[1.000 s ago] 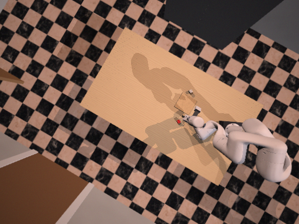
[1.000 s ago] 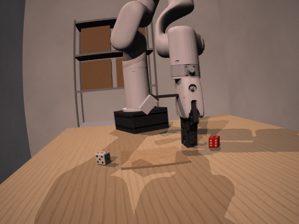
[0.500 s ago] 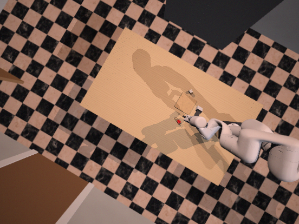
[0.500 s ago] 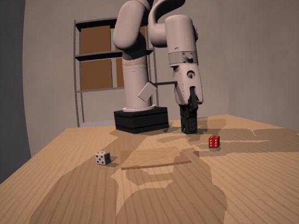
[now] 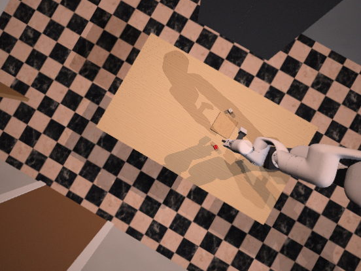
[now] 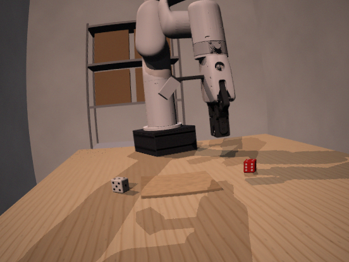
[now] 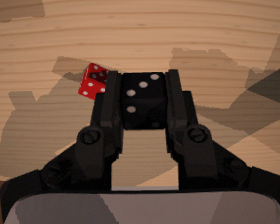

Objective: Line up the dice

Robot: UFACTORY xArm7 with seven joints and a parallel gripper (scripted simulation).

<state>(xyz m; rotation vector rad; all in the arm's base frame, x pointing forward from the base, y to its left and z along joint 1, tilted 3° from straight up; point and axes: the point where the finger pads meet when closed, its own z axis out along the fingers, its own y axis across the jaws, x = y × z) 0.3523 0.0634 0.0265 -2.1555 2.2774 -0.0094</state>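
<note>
The black die (image 7: 143,100) is hanging gripped; the white (image 5: 230,110) (image 6: 119,185) and red (image 5: 215,147) (image 6: 250,166) (image 7: 93,82) dice are lying off the mat (image 5: 224,125) (image 6: 180,185).

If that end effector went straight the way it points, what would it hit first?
The end effector would probably meet the wooden tabletop first. The red die looks off to one side, though depth is unclear.
</note>
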